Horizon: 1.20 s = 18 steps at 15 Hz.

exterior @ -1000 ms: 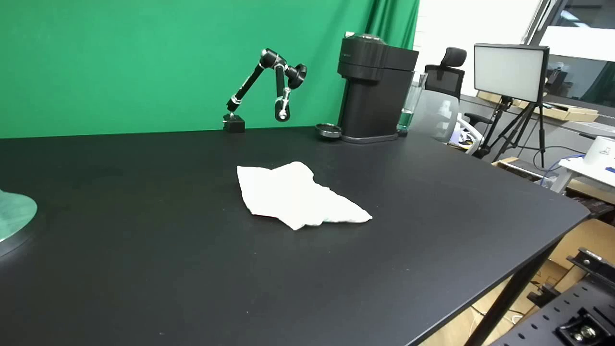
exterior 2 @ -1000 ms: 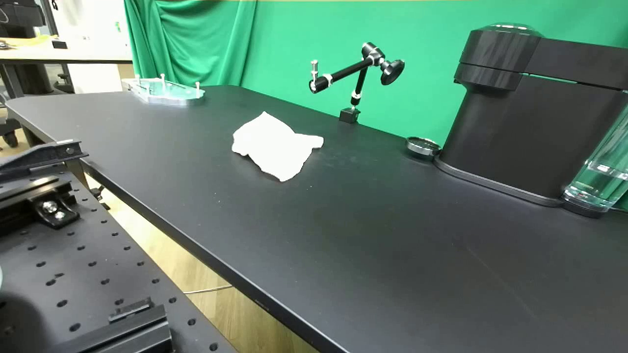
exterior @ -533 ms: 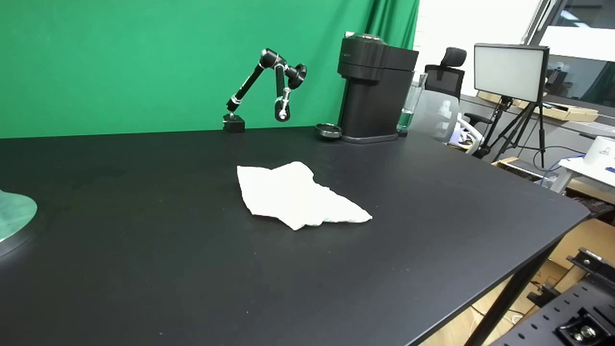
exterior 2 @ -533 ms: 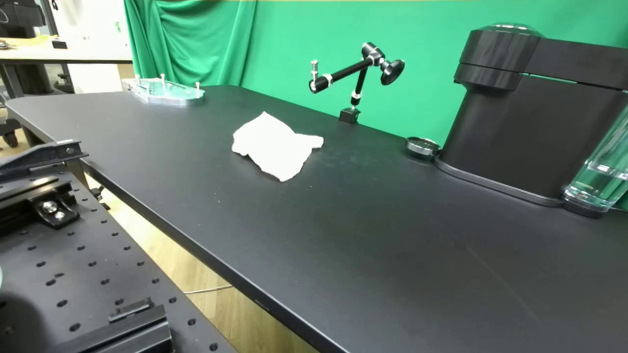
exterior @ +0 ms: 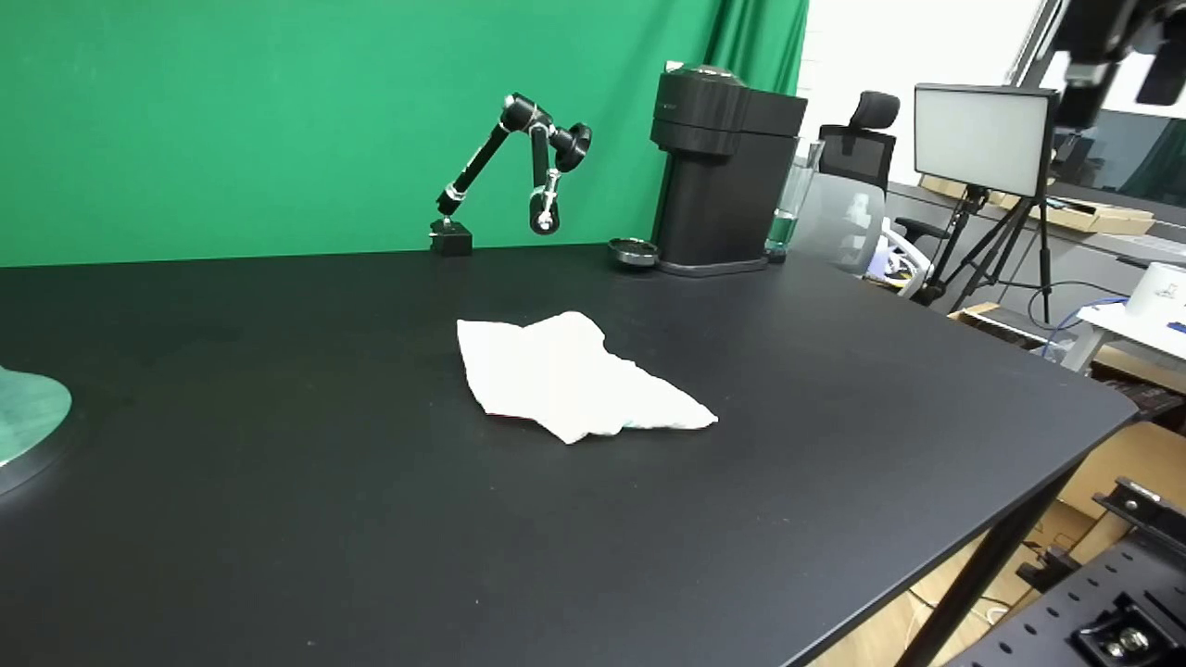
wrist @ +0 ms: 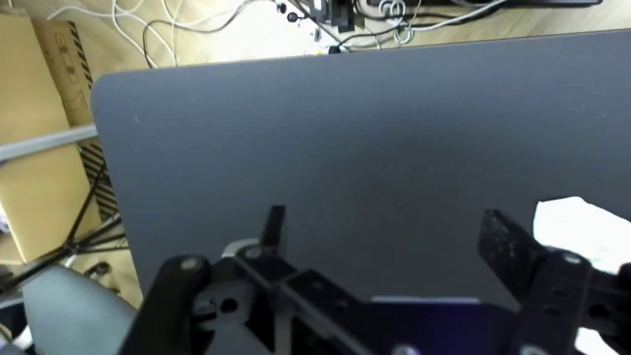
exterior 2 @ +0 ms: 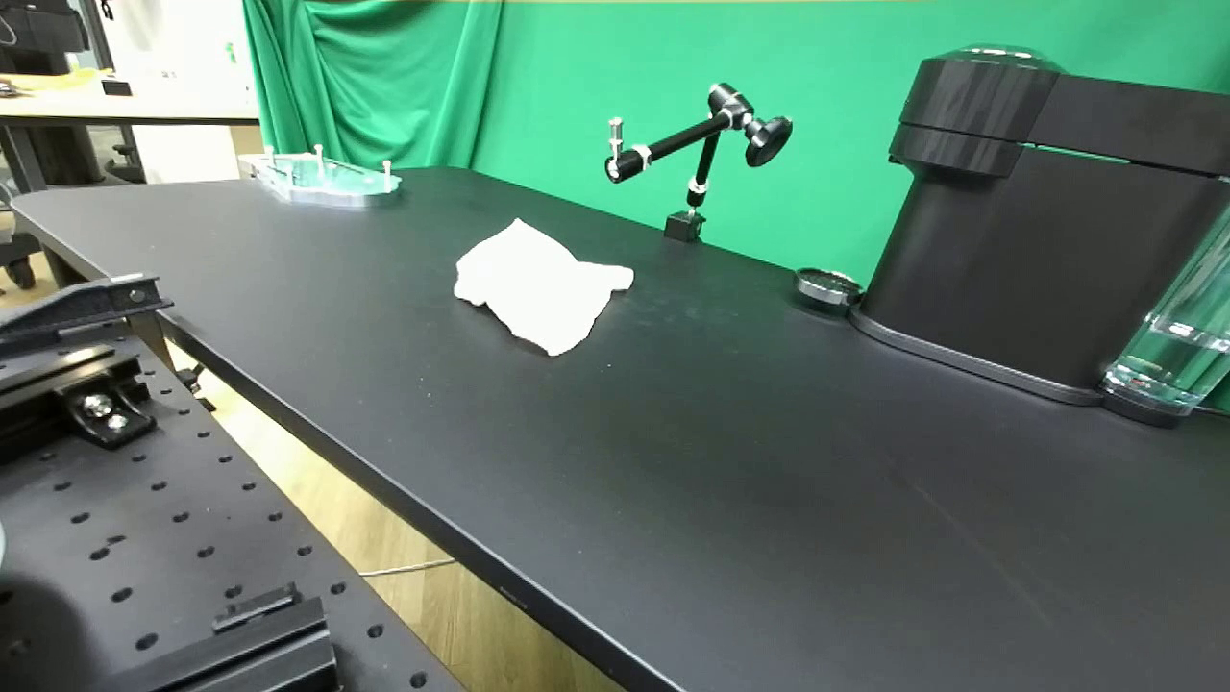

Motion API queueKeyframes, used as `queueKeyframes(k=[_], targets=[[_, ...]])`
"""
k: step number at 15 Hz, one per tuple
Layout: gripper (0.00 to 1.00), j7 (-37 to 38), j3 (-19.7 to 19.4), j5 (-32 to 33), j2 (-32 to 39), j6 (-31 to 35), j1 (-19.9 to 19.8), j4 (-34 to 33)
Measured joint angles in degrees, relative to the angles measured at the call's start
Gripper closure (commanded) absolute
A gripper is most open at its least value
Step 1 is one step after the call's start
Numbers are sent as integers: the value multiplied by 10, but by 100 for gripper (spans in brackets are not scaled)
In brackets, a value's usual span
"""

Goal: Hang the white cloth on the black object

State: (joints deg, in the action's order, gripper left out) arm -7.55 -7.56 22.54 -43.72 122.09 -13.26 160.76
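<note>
1. Black with bright fittings, the jointed stand [exterior: 479, 164] stands at the back of the table [exterior: 278, 500], seen in an exterior view. We take it for the hanging place, though the wording leaves room for doubt. Nothing hangs on it, so the last step is undone.
2. Next along we find the white cloth [exterior: 574, 375], crumpled and lying on the table in front of the stand. Picking it up, carrying it and draping it are all left.
3. Further right is the coffee machine [exterior: 727, 171], also black and with nothing draped over it; we think it the less likely target.
4. Farthest right, blurred robot parts [exterior: 1093, 32] show in the top corner. By the wrist view, the gripper [wrist: 385, 217] is released, its jaws wide apart and holding nothing, so we judge the task to be at the approach.
</note>
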Motion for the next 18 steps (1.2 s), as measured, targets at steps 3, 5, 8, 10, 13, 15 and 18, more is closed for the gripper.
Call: queueKeyframes(k=[3,5,8,10,13,15,18], targets=[[0,23,42,0,63,132,33,10],[0,47,76,0,129,213,48,10],[0,80,120,-4,232,294,64,10],[0,86,134,-14,290,322,81,9],[0,87,141,-25,365,352,104,7],[0,87,141,-25,407,375,117,5],[0,87,145,-23,456,412,128,4]])
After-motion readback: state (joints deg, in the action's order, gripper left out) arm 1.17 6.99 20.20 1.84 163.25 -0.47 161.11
